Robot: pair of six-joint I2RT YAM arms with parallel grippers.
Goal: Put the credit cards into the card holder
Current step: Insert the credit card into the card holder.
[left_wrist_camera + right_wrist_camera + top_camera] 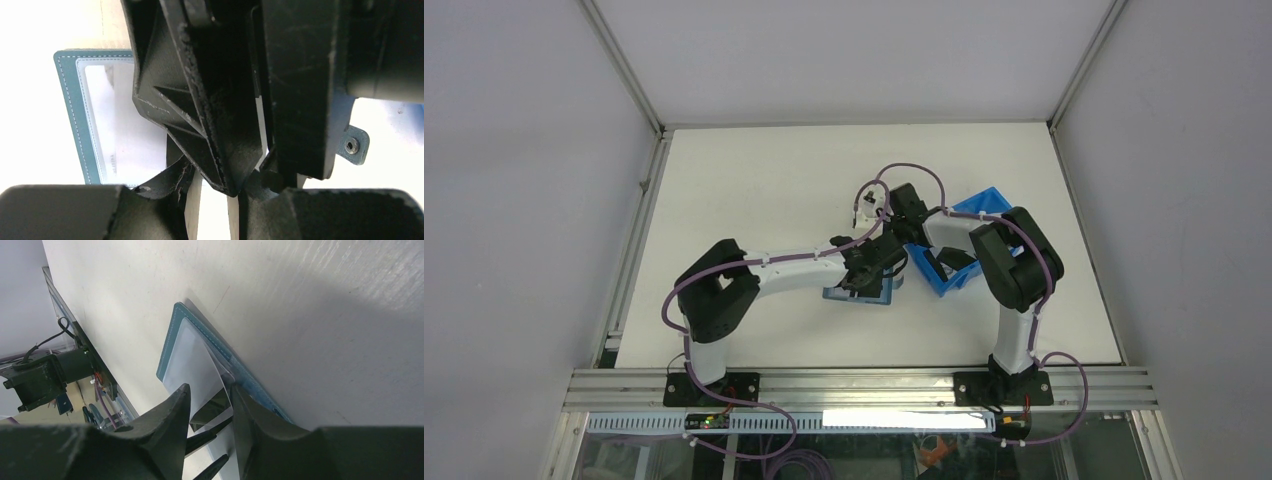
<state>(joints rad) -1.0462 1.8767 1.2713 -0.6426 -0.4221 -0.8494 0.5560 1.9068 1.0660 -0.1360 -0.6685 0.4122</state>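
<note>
Down on the matte surface [724, 200], a stitched teal card holder [79, 115], long axis left-right; both jaws narrowly apart.

Robotics lab cell: white table [724, 190], aluminium frame rail [854, 384], grey enclosure walls [514, 200]

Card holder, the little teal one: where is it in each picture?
Top external: the card holder lies just below the middle, partly hidden under the ends of the two arms.
Left wrist: the card holder is at the left, opened flat; its snap tab pokes out at the right.
Right wrist: the card holder is in the middle, slanting.
Shared landmark: the white table that it lies on.
</note>
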